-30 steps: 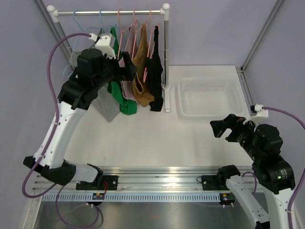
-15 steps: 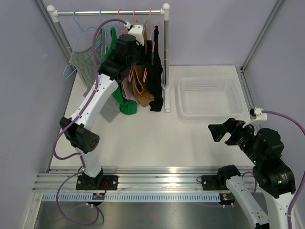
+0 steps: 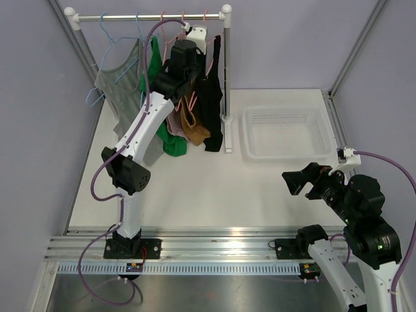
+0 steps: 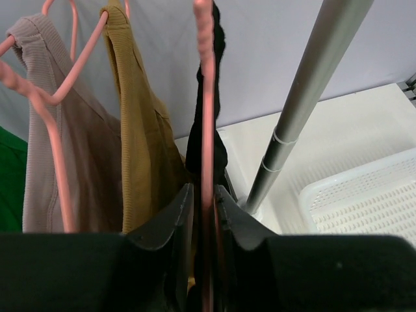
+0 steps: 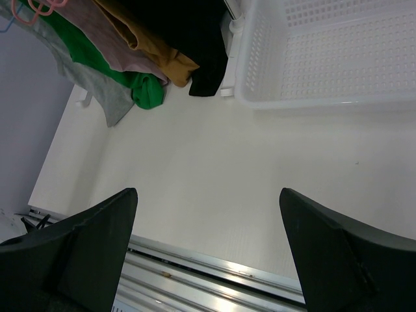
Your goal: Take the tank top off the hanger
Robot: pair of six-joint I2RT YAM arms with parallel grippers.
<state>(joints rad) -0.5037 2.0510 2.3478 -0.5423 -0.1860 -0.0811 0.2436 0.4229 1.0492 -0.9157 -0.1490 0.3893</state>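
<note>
A black tank top [image 3: 212, 104] hangs on a pink hanger [image 4: 207, 110] at the right end of the clothes rail [image 3: 149, 17]. My left gripper [image 3: 197, 60] is raised to the rail, and in the left wrist view it [image 4: 203, 203] is shut on the hanger's pink wire, with the black tank top [image 4: 211, 153] just behind the jaws. My right gripper [image 3: 301, 182] hovers high over the table at the front right. It [image 5: 208, 214] stands wide open with nothing between its fingers.
Further tops hang left of the black one: mustard [image 4: 140, 143], mauve [image 4: 84, 162], green [image 3: 155, 68] and grey [image 3: 116, 88]. The rail's right post [image 4: 296, 110] stands close beside my left gripper. A white basket [image 3: 289, 153] sits to its right.
My left arm swung right from the grey and green tops to the black one. Its jaws went from open to shut on the pink hanger. The right arm barely moved.
</note>
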